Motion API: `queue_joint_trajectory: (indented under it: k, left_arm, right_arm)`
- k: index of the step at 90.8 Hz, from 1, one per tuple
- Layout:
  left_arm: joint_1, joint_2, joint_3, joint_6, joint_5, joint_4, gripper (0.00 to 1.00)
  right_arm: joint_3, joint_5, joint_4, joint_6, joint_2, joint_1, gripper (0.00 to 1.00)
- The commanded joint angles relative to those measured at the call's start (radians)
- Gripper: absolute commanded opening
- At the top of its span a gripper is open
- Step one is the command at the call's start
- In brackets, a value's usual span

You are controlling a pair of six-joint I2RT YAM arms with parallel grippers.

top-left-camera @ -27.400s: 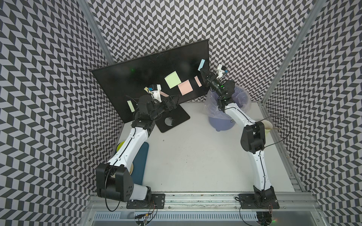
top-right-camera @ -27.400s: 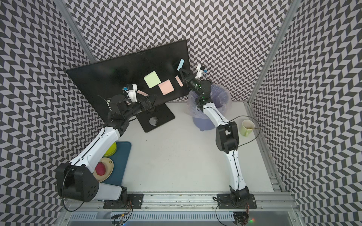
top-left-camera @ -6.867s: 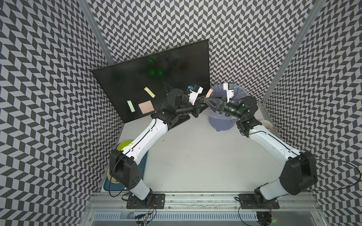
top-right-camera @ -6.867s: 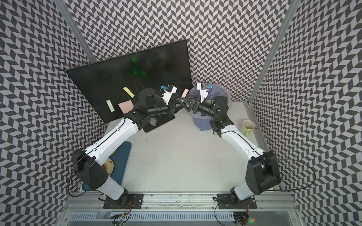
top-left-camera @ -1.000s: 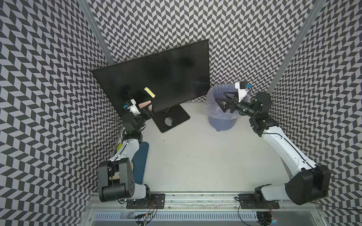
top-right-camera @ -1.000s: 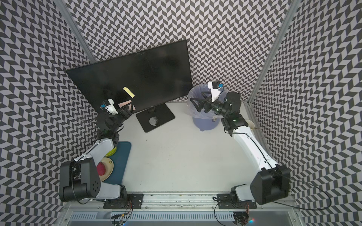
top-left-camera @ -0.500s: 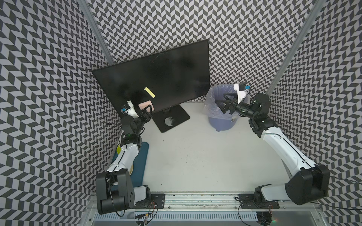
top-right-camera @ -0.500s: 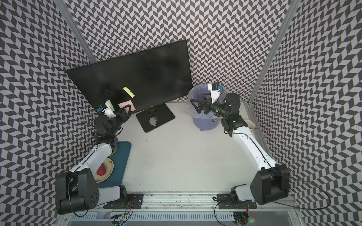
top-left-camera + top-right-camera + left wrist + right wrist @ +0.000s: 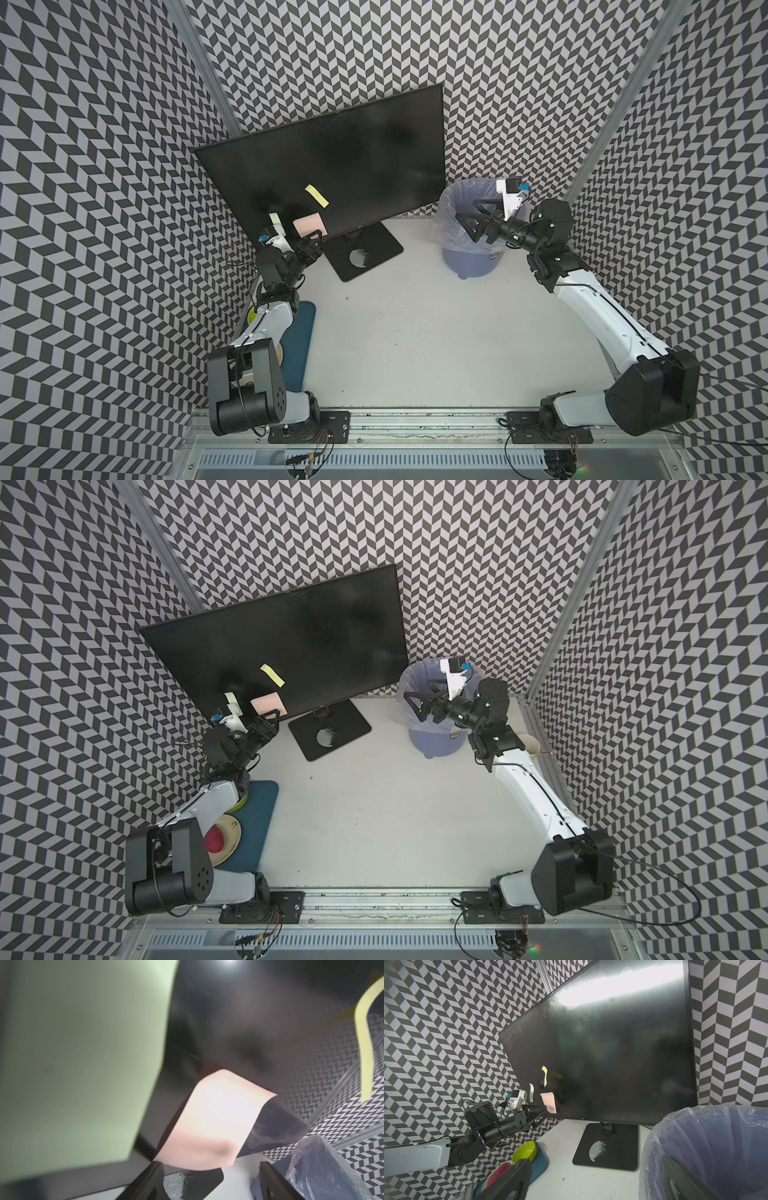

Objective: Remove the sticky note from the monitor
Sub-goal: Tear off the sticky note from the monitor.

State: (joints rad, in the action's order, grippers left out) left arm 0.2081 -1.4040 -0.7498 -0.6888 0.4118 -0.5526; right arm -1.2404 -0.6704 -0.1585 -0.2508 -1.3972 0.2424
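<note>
Pink square paper sticky note (image 9: 308,223) clung low on the left of the large flat black monitor (image 9: 332,166), our left gripper (image 9: 311,242) parted just below its curling edge. We judged it best to slide one jaw behind, pinch, then peel slowly. Our right gripper (image 9: 467,227) hung spread over the lilac plastic-lined bin (image 9: 473,266).

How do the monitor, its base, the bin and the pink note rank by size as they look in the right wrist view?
1. monitor
2. bin: cropped by the frame and nearest the camera, so its real size is unsure
3. base
4. pink note
</note>
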Motion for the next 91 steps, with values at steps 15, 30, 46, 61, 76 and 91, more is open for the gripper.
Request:
queue_joint_trajectory:
  k: [15, 30, 46, 61, 76, 91]
  left_arm:
    - [0.007, 0.004, -0.04, 0.011, 0.004, -0.054, 0.73]
    - [0.002, 0.041, -0.048, 0.002, 0.004, -0.051, 0.68]
    - [-0.004, 0.076, -0.069, 0.004, 0.005, -0.035, 0.64]
    - [-0.006, 0.075, -0.087, 0.011, 0.005, -0.003, 0.62]
    - [-0.006, 0.05, -0.079, -0.006, 0.005, 0.001, 0.59]
    - [-0.011, 0.026, -0.09, -0.018, 0.015, 0.001, 0.48]
  right_arm:
    - [0.009, 0.002, -0.04, 0.005, 0.023, 0.008, 0.99]
    - [0.003, -0.001, -0.042, 0.002, 0.02, 0.008, 0.99]
    - [0.006, -0.003, -0.045, -0.001, 0.017, 0.008, 0.99]
    - [0.009, -0.005, -0.051, -0.002, 0.017, 0.008, 0.99]
    - [0.012, -0.003, -0.047, 0.001, 0.016, 0.008, 0.99]
    - [0.013, 0.002, -0.047, 0.003, 0.018, 0.008, 0.99]
